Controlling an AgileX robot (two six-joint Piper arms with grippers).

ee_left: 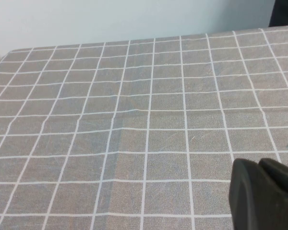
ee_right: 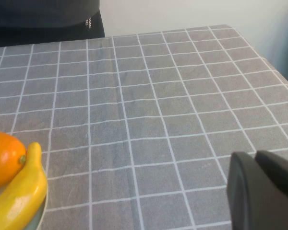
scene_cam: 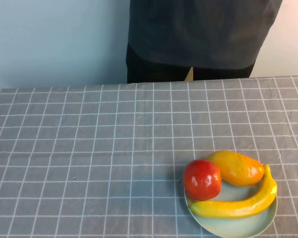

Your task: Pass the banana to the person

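The long yellow banana (scene_cam: 238, 203) lies along the near edge of a pale plate (scene_cam: 238, 225) at the table's front right, next to a red apple (scene_cam: 202, 179) and an orange-yellow oval fruit (scene_cam: 237, 167). The banana also shows in the right wrist view (ee_right: 19, 194). The person (scene_cam: 198, 34) in a dark grey shirt stands behind the far table edge; no hand shows. My left gripper (ee_left: 259, 165) is shut and empty above bare cloth. My right gripper (ee_right: 255, 158) is shut and empty, off to the side of the plate. Neither arm shows in the high view.
The table is covered by a grey cloth with a white grid (scene_cam: 89, 148). Its far edge runs just in front of the person. The oval fruit also shows in the right wrist view (ee_right: 4, 158). A pale wall lies behind.
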